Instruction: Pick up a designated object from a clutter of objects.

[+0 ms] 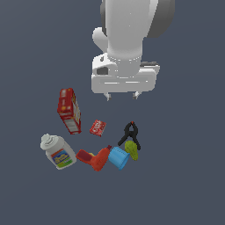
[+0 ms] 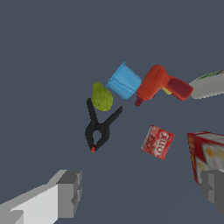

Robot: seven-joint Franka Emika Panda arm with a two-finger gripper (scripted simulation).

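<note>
The tool (image 2: 142, 192), fingers spread apart and holding nothing, hangs above the matte black clamp (image 2: 99, 127), legs splayed, touching the green pear (image 2: 102, 97) beside the blue cup (image 2: 124, 81); bare bench (image 2: 39, 65) flanks its other side.

A flat dark grey-blue surface (image 1: 184, 176) carries, in the exterior view, a red box (image 1: 69, 110) at 9 o'clock, small red packet (image 1: 97, 128), white bottle (image 1: 57, 152) at 8, red-orange drill (image 1: 95, 158), blue cup (image 1: 118, 157), green item (image 1: 131, 149) and black clamp (image 1: 130, 133) at 3.
</note>
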